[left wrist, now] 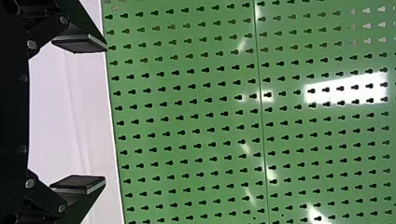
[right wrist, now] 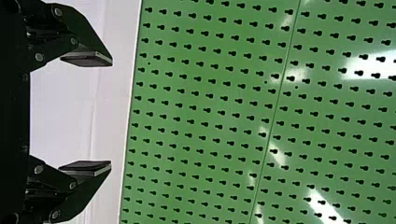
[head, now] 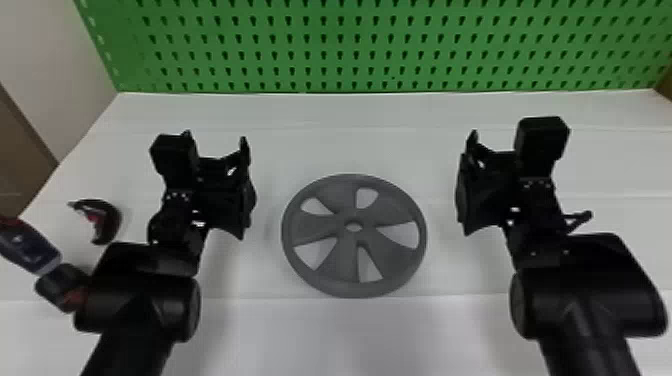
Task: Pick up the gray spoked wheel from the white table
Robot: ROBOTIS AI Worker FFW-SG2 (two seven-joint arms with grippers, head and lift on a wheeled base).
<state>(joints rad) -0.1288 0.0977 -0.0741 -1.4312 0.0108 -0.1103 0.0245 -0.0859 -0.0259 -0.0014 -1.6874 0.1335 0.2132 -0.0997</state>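
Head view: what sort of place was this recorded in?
Probably a workshop or robotics lab: a green perforated panel stands behind a white table, and the robot's left arm and right arm are on either side of the gray spoked wheel.

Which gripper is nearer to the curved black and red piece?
Robot's left. The left gripper is a little to the right of the curved piece; the right gripper is much farther right, past the wheel.

The wheel (head: pixel 327 227) lies on the table (head: pixel 350 325), pegboard (head: pixel 320 45) behind at twelve o'clock. From the wheel, left jaws (head: pixel 216 139) hang at ten, right jaws (head: pixel 499 142) at two, a small item (head: pixel 111 220) at nine, a tool (head: pixel 31 247) farther out.
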